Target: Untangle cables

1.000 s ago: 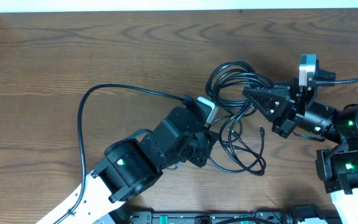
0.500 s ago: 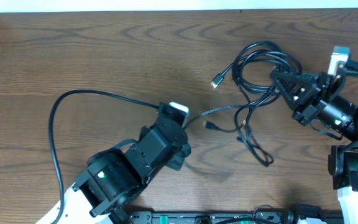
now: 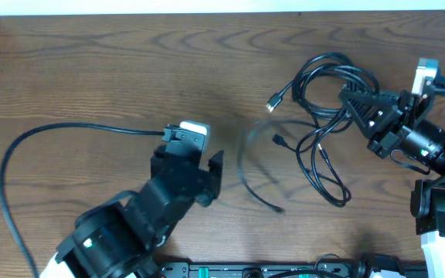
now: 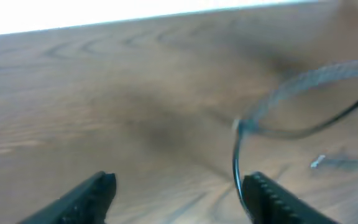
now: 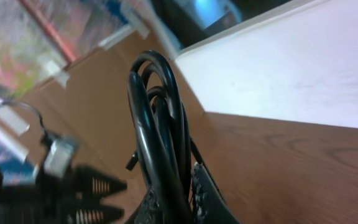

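overhead shows the cables (image 3: pixel 332 77) gathered at the right side of the bench (image 3: pixel 91 69) as a bunch of thin, glossy black loops, with long tails trailing toward the near edge and a small plug (image 3: pixel 271 103) poking out to the left. the right gripper (image 3: pixel 352 104) is closed on that bunch: its wrist view has the cords pinched between the fingers and arching up out of them. one loose strand (image 3: pixel 246 166) curves away from the bunch toward the middle of the bench, its long axis running roughly from far side to near side and ending in a dark tip near the front. it is smeared with blur, so whether it is free of the other loops cannot be told. the left gripper (image 4: pixel 179 190) is spread wide and has hold of nothing; in its wrist view the strand drops down just beside the inner face of its right finger, though whether it touches the finger is unclear. so the strand lies to the right of the left gripper, between the two arms, and the left arm is plainly the nearer one to it. judged from this, the next move turns on bringing the wide jaws across the strand's line so that they can pinch it, while the right gripper anchors the bunch.
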